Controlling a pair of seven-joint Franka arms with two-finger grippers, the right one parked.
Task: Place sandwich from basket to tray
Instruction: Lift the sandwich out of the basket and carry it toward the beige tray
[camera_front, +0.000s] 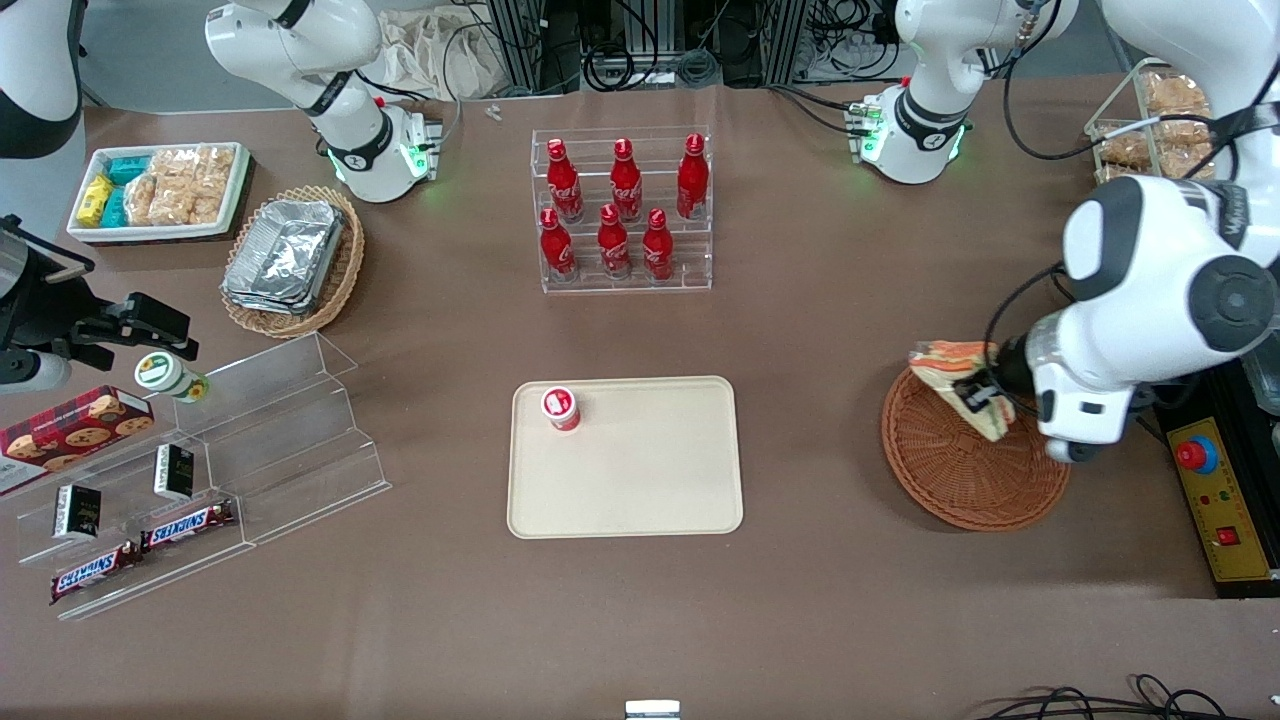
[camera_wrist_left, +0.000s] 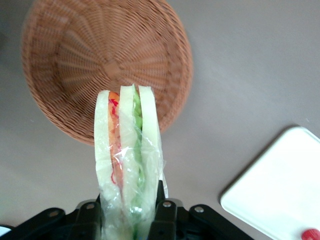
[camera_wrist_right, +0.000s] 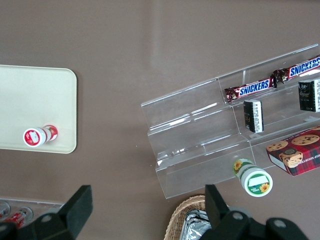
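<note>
Gripper (camera_front: 985, 400) clamped on sandwich (camera_front: 962, 385), wrapped in clear film, fingers (camera_wrist_left: 167, 212) pressing both bread faces. Sandwich lifted clear above basket (camera_front: 960, 480), over the rim portion farther from front cam. Basket sits toward working arm's end of table. Tray (camera_front: 640, 480) well apart at table center, holding a small red-and-white cup (camera_front: 561, 408) near one corner.

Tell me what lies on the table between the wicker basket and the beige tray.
Bare brown tabletop only, between basket and tray in the front view. The pincer holds the sandwich above the basket.
</note>
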